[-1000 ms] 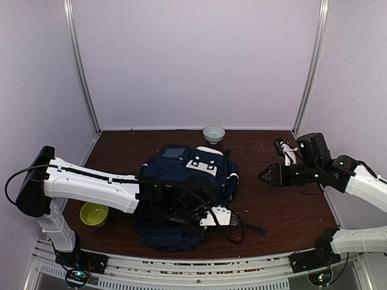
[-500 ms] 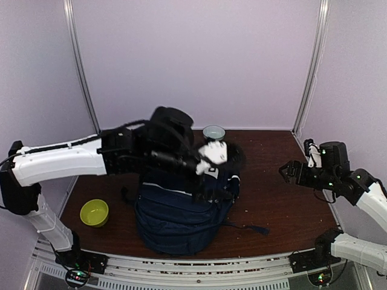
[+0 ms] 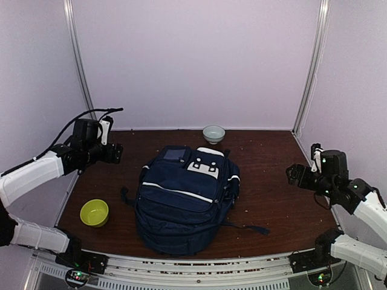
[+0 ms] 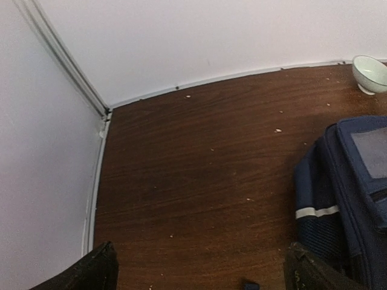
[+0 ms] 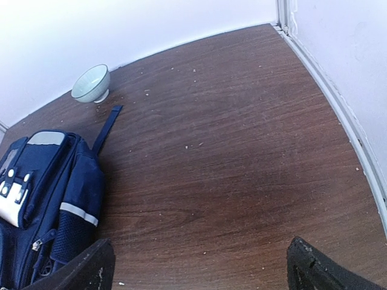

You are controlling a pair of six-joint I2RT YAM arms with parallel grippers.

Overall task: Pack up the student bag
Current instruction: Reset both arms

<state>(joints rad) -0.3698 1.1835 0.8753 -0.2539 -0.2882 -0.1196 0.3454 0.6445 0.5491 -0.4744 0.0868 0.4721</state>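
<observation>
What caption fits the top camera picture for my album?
Navy student bag on the table, green bowl left, white bowl behind.

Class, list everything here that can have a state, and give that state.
student bag: lying flat, looks closed.
green bowl: upright, empty.
pale bowl: upright, looks empty.
left gripper: open, holding nothing.
right gripper: open, holding nothing.

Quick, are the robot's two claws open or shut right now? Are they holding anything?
Left gripper: open, holding nothing.
Right gripper: open, holding nothing.
</observation>
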